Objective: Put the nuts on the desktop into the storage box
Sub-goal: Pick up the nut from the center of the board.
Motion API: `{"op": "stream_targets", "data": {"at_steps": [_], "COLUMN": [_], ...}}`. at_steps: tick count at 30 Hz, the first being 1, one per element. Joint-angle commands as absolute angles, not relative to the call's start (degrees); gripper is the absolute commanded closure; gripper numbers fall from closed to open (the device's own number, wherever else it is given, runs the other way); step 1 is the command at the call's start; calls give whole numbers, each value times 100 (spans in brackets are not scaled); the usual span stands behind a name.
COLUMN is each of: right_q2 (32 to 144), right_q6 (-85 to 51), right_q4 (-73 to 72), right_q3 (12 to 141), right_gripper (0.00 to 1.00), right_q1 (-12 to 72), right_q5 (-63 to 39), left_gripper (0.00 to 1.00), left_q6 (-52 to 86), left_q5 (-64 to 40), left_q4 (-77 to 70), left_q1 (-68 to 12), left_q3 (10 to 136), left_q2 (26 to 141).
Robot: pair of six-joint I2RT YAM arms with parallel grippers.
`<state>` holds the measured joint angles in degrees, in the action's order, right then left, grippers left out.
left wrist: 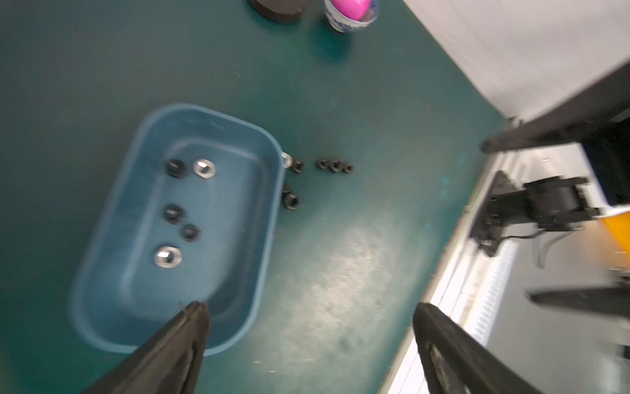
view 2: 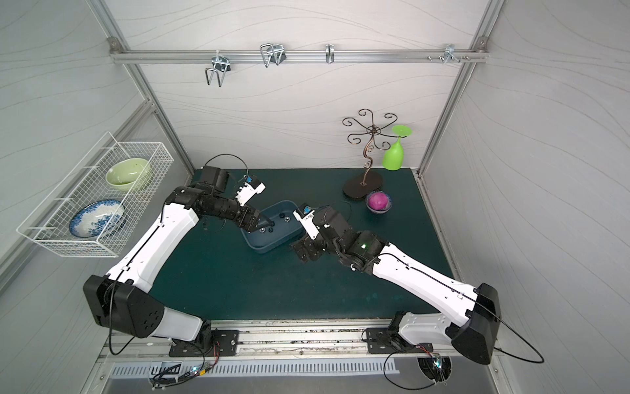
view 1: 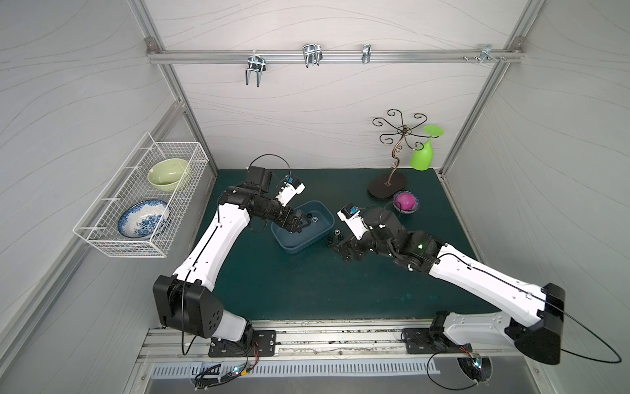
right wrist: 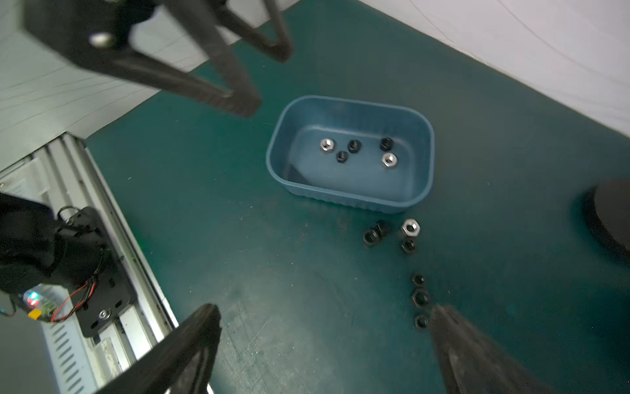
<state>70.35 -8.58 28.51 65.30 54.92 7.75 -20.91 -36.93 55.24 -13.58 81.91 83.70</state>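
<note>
The blue-grey storage box [view 1: 294, 248] [view 2: 269, 248] sits mid-desktop [view 1: 306, 290]. Several nuts lie inside it, black [left wrist: 174, 214] [right wrist: 354, 146] and silver [left wrist: 167, 256] [right wrist: 389, 159]. More nuts [right wrist: 407, 245] [left wrist: 335, 165] [view 1: 337, 233] lie on the desktop just beside the box's right end. My left gripper [view 1: 305, 225] [left wrist: 310, 307] hangs open and empty over the box's near end. My right gripper [view 1: 341, 252] [right wrist: 325, 310] is open low over the desktop, and one fingertip [right wrist: 443, 317] is next to a row of black nuts [right wrist: 421, 297].
A scrolled metal stand [view 1: 388, 186] with a green glass [view 1: 422, 155] stands at the back right. A small bowl with a magenta ball [view 1: 405, 201] sits in front of it. A white wire basket [view 1: 136, 204] with two bowls hangs on the left wall. An aluminium rail [view 1: 324, 341] edges the front.
</note>
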Motion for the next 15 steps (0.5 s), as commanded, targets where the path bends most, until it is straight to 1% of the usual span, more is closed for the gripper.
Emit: {"op": "stream_targets", "data": {"at_steps": [1,5,9,11,15], "right_q2": [7027,7290,7431,7469,7614], "right_q6": [-1745,-2068,-2220,-2378,-2432], "right_q4": [3718,4112,4197,4161,3953], "right_q3": [6501,6644,6645,6589,6534], "right_gripper": [1,1,1,1,1], "right_q1": [5210,4928,4744,4622,4414], "right_q5": [912,667,745,697,287], "left_gripper": [2,2,1,2,1], "left_q6": [-2502,-2822,-3344,-3789,-4034], "left_q5": [-4203,-4417,-4800,-4804,-4753], "left_q4": [5569,5538,5522,5619,5386], "left_q1": [-1695,-2001,-2078,-2215,-2259], "left_q3": [8072,7756,7343,7134,6708], "left_q2": [8328,8305,8327,8317,8212]}}
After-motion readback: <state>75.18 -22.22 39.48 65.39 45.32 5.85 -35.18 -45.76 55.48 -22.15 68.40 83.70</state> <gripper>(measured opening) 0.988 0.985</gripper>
